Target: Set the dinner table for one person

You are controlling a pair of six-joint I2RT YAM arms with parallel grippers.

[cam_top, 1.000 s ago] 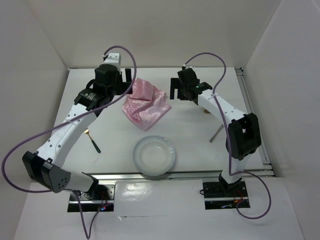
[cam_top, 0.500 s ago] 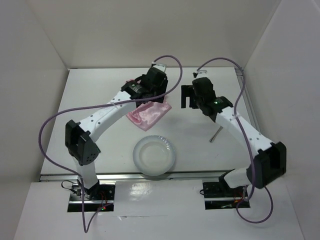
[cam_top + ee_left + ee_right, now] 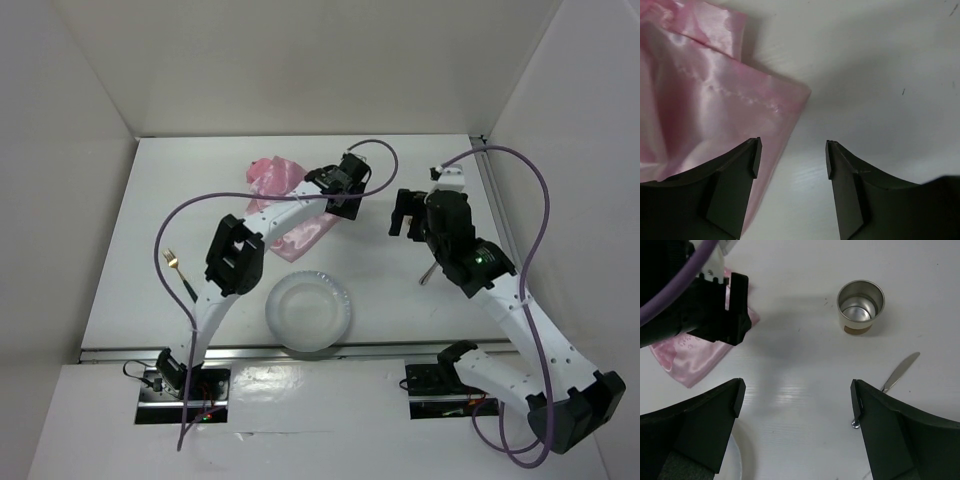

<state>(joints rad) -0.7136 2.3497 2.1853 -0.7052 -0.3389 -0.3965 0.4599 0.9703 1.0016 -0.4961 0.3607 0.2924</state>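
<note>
Overhead, the plain white matte worktop [image 3: 200,190] fills the floor of the white-walled bay and carries everything else. A crumpled shiny pink satin cloth [image 3: 705,95] lies toward its far middle. A round translucent plate with a scalloped rim [image 3: 308,312] sits near the front edge, between the two arm bases. Well to the left lies a small gold-headed fork with a dark handle [image 3: 183,282], crossed by the arm's purple cable. The left pincer [image 3: 792,150] hangs at the cloth's right-hand corner with its jaws apart and nothing between them: one finger over the pink fabric, the other over bare worktop (whether either touches, I cannot tell). The right pincer [image 3: 797,387] is spread wide above bare worktop, also holding nothing. Its wrist view shows a small round silver metal cup [image 3: 860,301] standing upright and empty, and, apart from it, a slim silver table knife [image 3: 897,372] lying flat.
</note>
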